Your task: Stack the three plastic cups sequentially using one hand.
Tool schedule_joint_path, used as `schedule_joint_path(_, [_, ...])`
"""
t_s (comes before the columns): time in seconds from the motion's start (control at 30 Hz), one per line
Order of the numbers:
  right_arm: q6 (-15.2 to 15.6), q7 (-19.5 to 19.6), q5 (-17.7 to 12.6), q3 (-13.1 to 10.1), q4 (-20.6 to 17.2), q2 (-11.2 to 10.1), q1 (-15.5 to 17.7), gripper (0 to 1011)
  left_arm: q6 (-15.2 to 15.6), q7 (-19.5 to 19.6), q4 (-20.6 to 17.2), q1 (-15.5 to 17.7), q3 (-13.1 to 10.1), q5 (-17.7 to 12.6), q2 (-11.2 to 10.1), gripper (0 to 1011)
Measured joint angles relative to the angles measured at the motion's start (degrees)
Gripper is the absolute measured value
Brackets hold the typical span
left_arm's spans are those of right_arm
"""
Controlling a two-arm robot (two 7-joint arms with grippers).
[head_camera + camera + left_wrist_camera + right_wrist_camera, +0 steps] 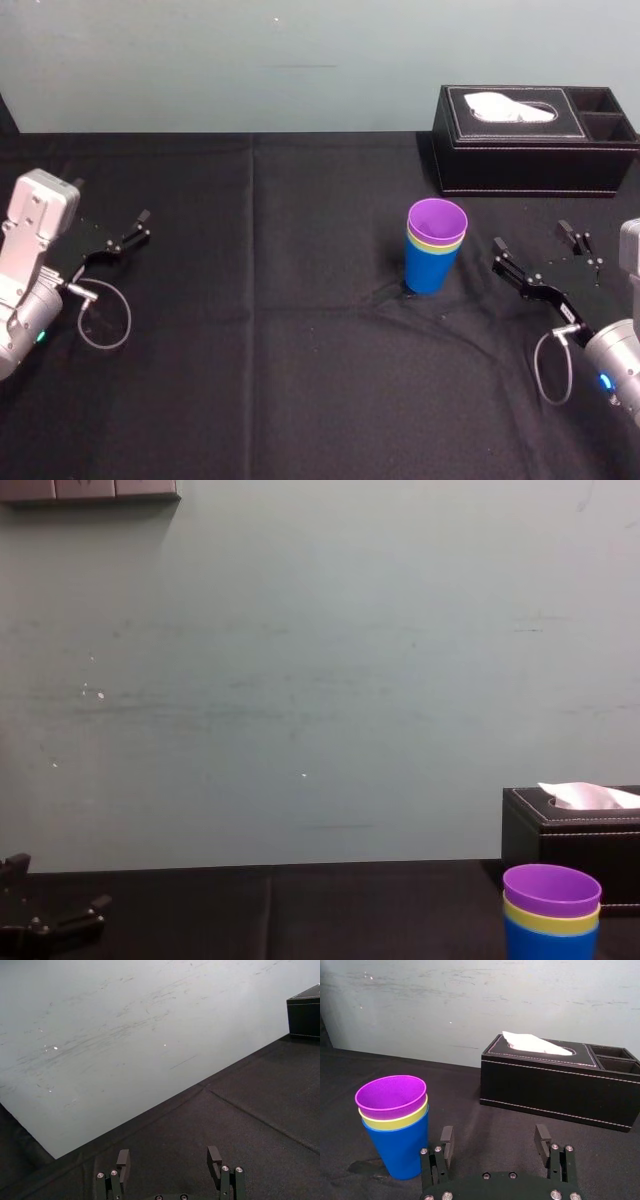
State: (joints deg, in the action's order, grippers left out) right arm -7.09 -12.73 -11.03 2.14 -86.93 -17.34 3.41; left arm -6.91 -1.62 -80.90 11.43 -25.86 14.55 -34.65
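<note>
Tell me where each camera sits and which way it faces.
Head view: high up, looking down at the black-clothed table; left gripper at left, right gripper at right, apart from the stacked cups.
Chest view: low, looking across the table at the wall; the left gripper's tip at lower left.
Left wrist view: behind the left gripper's open jaws, facing table and wall.
Right wrist view: behind the right gripper's open jaws, facing the stacked cups and the tissue box.
Shared: head, chest and right wrist views all show cups and tissue box.

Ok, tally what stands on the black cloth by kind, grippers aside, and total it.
Purple tapered plastic cup, top: 1
Yellow-green tapered plastic cup, middle: 1
Blue tapered plastic cup, bottom: 1
Black rectangular tissue box: 1
Total: 4
</note>
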Motion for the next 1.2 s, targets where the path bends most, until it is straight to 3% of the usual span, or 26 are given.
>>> schedule_joint_path(1.2, [0.06,0.00,-0.11,-0.03,-0.04,0.00,0.01,1003,0.00,0.00,0.00,0.00,0.00,0.00,0.00,1011])
